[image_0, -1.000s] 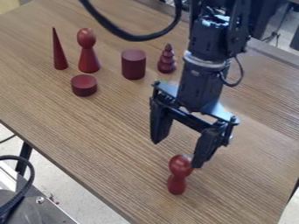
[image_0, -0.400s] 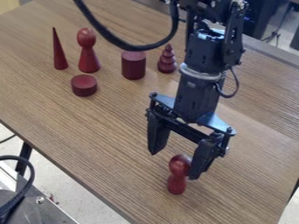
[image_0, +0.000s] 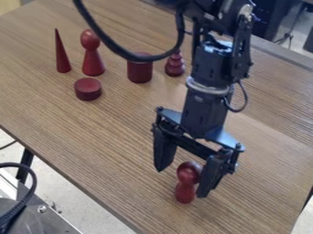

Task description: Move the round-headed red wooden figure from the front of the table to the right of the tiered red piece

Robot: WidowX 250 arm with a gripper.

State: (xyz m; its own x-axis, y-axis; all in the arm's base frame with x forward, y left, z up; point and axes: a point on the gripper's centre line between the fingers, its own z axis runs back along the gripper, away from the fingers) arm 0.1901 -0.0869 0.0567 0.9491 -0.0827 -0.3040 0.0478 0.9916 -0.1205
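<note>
A looping black cable (image_0: pixel 109 39) crosses in front of the dark red cylinder (image_0: pixel 140 72), hiding part of its top, and covers the tip of the ringed cone (image_0: pixel 175 68). 1 finger (image_0: pixel 211 176) of the gripper (image_0: pixel 181 183) hides the right side of the nearest red figure (image_0: pixel 185 192); whether they touch is unclear. The top edge cuts off the arm (image_0: pixel 214 64), and the worktop (image_0: pixel 110 137) runs out of view.

Beyond the short red cylinder (image_0: pixel 88 89) on the desk (image_0: pixel 116 137) stand a cone (image_0: pixel 62 57), round-headed peg (image_0: pixel 92 59), taller cylinder (image_0: pixel 140 72) and ringed spire (image_0: pixel 175 67).
</note>
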